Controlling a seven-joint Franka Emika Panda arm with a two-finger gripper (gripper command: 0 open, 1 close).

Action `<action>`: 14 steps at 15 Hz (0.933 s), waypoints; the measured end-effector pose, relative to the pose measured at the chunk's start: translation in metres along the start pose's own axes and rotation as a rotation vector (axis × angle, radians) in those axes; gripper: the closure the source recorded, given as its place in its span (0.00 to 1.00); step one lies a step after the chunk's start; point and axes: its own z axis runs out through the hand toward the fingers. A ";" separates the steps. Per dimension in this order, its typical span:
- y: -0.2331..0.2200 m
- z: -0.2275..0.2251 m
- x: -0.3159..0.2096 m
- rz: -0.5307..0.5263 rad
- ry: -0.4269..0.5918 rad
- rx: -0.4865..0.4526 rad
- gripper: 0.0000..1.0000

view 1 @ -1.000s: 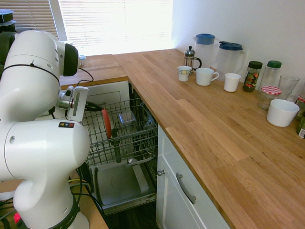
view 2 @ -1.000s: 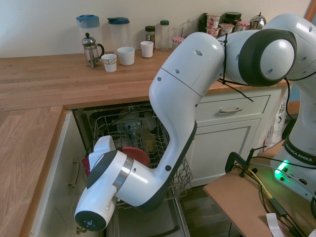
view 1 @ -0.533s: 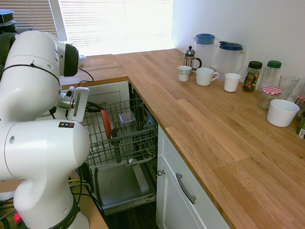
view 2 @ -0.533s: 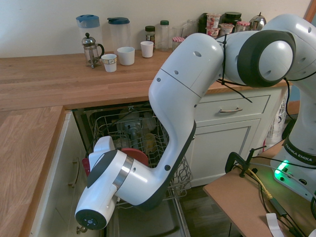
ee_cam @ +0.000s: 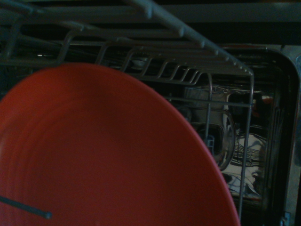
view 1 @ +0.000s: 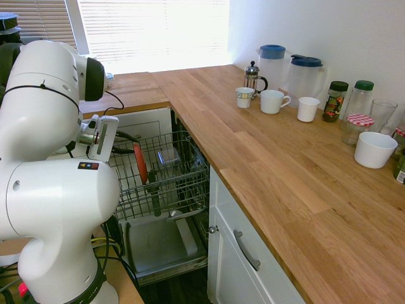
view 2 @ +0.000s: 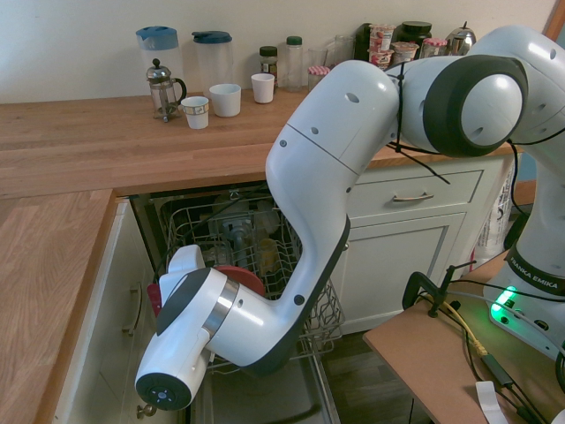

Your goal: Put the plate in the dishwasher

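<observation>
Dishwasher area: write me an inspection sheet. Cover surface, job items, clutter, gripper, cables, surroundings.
Surface: wooden worktop, L-shaped, bare in the middle.
Job's things: plate stands on edge in the wire rack of the open dishwasher; it fills the wrist view.
Clutter: along the wall, two blue-lidded jugs, a coffee press, three white cups, jars, a white bowl.
Gripper: gripper right at the plate inside the rack; fingers largely hidden, partly open and still opening.
Cables: black cable at the arm.
Surroundings: white cabinets beside the dishwasher, bright window blinds.
</observation>
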 end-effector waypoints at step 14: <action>0.107 -0.051 0.041 0.155 -0.072 0.241 0.00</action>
